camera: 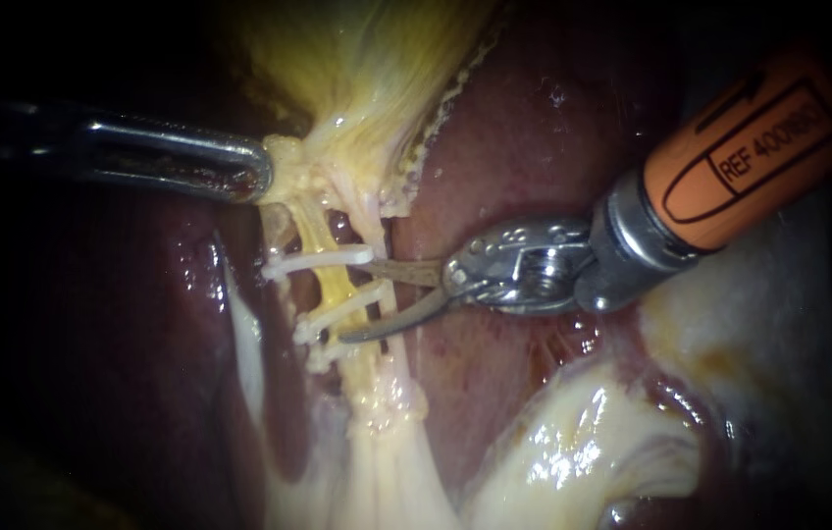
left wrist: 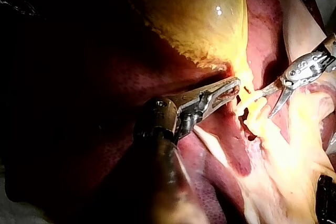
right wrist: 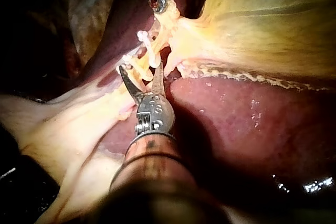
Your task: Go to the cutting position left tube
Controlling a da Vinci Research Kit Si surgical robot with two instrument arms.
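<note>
My right instrument [camera: 360,299], on an orange shaft from the upper right, has two thin blades standing open. The blades straddle the pale strand [camera: 383,294] and reach the yellow left tube [camera: 335,285], between the two white clips [camera: 318,262] [camera: 339,308]. Whether the blades touch the tube I cannot tell. My left instrument [camera: 261,173] comes in from the left, its jaws shut on the yellow gallbladder tissue [camera: 357,108] just above the clips, holding it taut. The right wrist view shows the open blades [right wrist: 140,66] beside the clipped tubes [right wrist: 147,56].
Dark red liver [camera: 524,128] lies behind and on both sides of the tubes. Pale glistening fatty tissue [camera: 573,442] bulges under the right instrument. The second clip [camera: 323,353] sits lower on the tubes, above a whitish stalk [camera: 387,432].
</note>
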